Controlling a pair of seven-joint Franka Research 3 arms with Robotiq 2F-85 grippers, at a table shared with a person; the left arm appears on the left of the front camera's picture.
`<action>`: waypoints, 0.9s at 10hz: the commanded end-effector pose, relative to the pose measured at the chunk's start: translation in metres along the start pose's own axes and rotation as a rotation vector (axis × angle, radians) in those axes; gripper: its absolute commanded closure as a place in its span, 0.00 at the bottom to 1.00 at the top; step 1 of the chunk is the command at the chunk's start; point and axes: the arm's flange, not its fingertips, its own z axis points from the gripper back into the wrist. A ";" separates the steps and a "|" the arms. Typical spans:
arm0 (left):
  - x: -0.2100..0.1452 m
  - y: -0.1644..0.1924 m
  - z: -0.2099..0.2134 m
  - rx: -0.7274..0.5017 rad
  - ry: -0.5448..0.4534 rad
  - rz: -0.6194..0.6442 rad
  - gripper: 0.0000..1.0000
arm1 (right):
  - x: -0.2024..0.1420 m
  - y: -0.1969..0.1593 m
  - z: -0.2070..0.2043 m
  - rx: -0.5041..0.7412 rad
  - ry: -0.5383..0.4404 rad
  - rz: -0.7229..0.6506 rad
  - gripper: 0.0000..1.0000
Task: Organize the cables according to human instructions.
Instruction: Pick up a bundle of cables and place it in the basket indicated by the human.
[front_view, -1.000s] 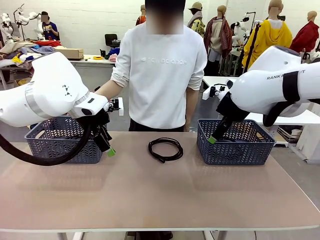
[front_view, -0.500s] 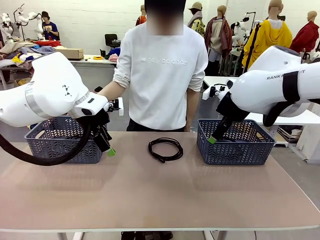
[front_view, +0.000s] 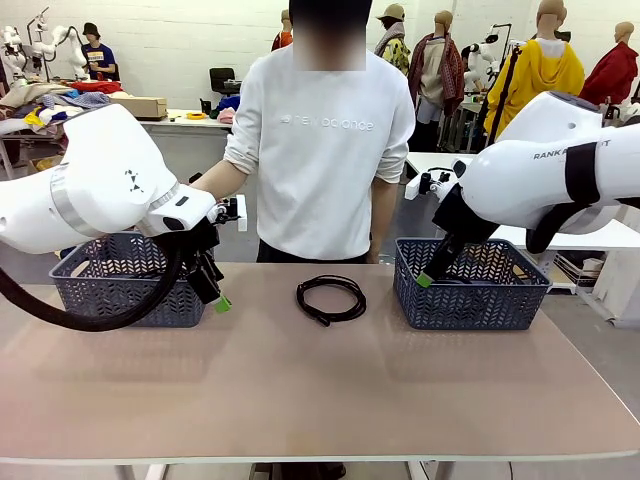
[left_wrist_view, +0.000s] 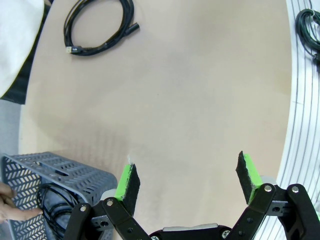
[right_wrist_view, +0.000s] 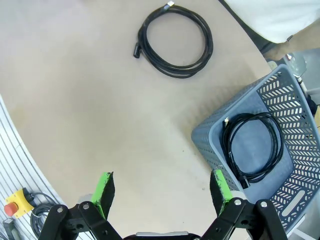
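Basket contents hide behind mesh from the front; the right gripper (right_wrist_view: 161, 192), fingers apart, sees a coiled cable (right_wrist_view: 252, 146) inside beyond its finger; left gripper (left_wrist_view: 188, 178) likewise spread.

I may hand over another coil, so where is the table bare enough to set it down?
The near half of the table, in front of the coiled cable, is bare. Smaller bare strips lie between that cable and each basket. The left basket and right basket each hold cable.
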 end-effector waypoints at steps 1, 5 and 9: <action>0.010 0.005 -0.002 0.007 0.052 -0.062 0.00 | 0.000 -0.002 0.001 -0.014 0.010 -0.010 0.00; 0.072 0.039 -0.033 0.004 0.244 -0.313 0.00 | 0.000 -0.002 0.001 -0.014 0.010 -0.010 0.00; 0.135 0.066 -0.085 -0.069 0.382 -0.574 0.00 | 0.000 -0.002 0.001 -0.014 0.010 -0.010 0.00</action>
